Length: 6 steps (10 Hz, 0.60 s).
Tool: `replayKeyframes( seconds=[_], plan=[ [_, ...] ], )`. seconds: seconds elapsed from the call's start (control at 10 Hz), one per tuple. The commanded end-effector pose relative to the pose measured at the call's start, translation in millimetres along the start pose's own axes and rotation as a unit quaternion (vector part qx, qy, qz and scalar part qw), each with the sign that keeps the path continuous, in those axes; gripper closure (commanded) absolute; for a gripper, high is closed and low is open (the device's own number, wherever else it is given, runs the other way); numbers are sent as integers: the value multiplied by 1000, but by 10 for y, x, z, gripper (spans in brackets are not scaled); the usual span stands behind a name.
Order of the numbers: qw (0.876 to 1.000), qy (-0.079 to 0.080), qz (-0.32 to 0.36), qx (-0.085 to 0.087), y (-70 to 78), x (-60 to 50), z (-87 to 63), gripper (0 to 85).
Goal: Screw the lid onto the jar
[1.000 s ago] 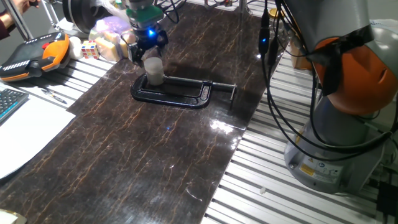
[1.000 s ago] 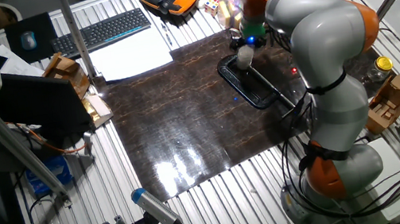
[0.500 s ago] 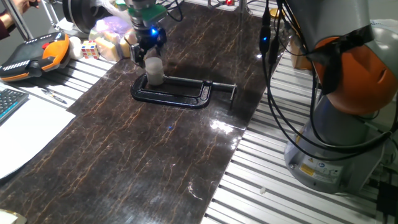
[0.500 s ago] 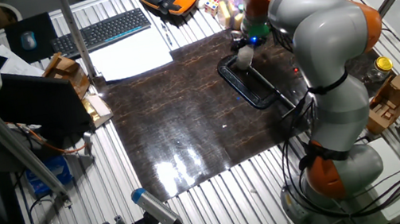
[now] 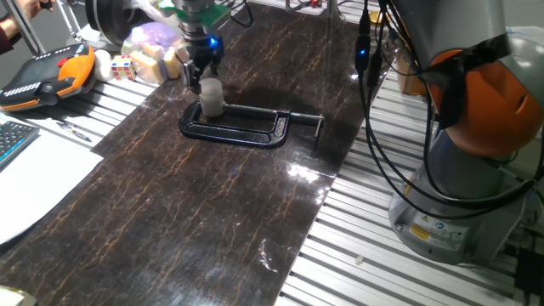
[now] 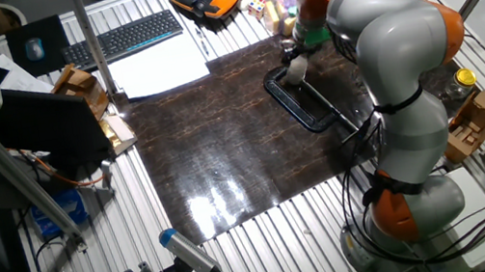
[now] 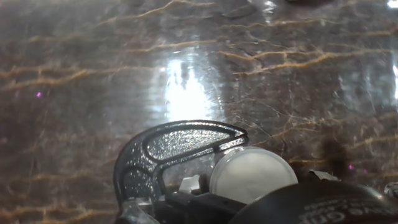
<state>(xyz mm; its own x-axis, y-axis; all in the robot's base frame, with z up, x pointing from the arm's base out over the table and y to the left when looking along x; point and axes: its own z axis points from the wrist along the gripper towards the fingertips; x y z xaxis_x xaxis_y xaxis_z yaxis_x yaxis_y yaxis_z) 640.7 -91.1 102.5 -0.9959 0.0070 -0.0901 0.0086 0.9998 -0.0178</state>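
Dark marble-patterned tabletop (image 5: 212, 195) | small whitish translucent jar (image 5: 211, 96) held in black metal C-clamp (image 5: 242, 127) | our gripper (image 5: 198, 75) is fully open, just above grey-white round lid (image 7: 250, 173) | risk: off-centre twisting cross-threads lid.

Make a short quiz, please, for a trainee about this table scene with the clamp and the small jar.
1. True or false: the jar stands inside the frame of the black clamp.
2. Which is directly above the jar: (a) the gripper, (b) the keyboard, (c) the orange pendant?
3. Fill in: in the hand view, the round pale lid lies next to the curved end of the ____.

Key: 1 true; 2 a; 3 clamp.
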Motion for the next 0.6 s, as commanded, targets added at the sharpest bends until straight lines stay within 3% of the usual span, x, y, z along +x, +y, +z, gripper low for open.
replayKeyframes(
  seconds=[0.0, 0.5],
  plan=[
    [974, -3, -226, -21, 0, 0, 0, 0],
    [974, -3, -225, -24, 4, -2, 19, 0]
  ],
)
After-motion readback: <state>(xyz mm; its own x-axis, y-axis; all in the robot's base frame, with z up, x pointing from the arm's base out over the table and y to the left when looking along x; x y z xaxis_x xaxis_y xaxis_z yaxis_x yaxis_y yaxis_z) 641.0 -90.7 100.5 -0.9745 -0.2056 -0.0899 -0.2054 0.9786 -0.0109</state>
